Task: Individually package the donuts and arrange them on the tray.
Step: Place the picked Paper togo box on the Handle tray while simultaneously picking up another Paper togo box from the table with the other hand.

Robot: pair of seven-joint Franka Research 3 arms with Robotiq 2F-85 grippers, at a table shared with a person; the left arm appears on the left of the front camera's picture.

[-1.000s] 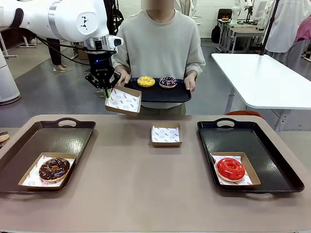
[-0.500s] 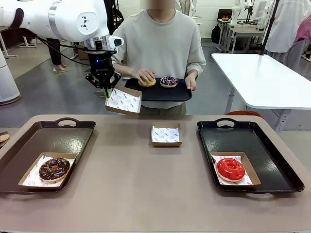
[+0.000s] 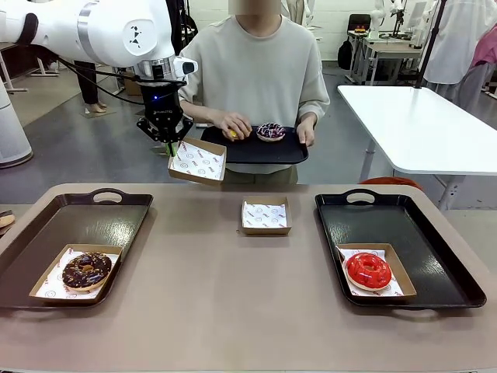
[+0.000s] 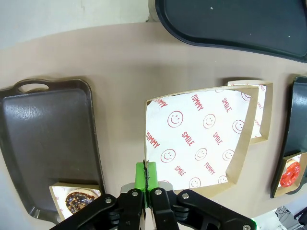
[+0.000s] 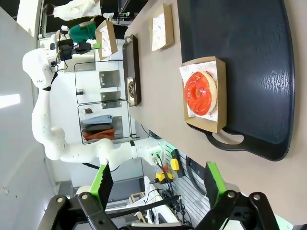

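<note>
My left gripper [image 3: 169,142] is shut on the rim of an empty paper-lined box [image 3: 197,161], held in the air beside the person's small black tray [image 3: 260,150]. That tray carries the purple donut [image 3: 270,131] and the yellow donut [image 3: 232,134], which the person's hand mostly covers. In the left wrist view the green pads [image 4: 145,173] pinch the box [image 4: 201,139] edge. The chocolate donut [image 3: 86,270] sits boxed on the left tray [image 3: 78,217]. The red donut [image 3: 368,270] sits boxed on the right tray [image 3: 439,260]. My right gripper [image 5: 157,181] stands open off to the side of the red donut [image 5: 200,93].
Another empty lined box [image 3: 265,216] rests at the table's centre. A white table [image 3: 419,124] stands behind on the right. Bare tabletop stretches between the two big trays.
The person's hand has come down onto the yellow donut and now covers most of it. My left arm has not moved, and the box is still held.
</note>
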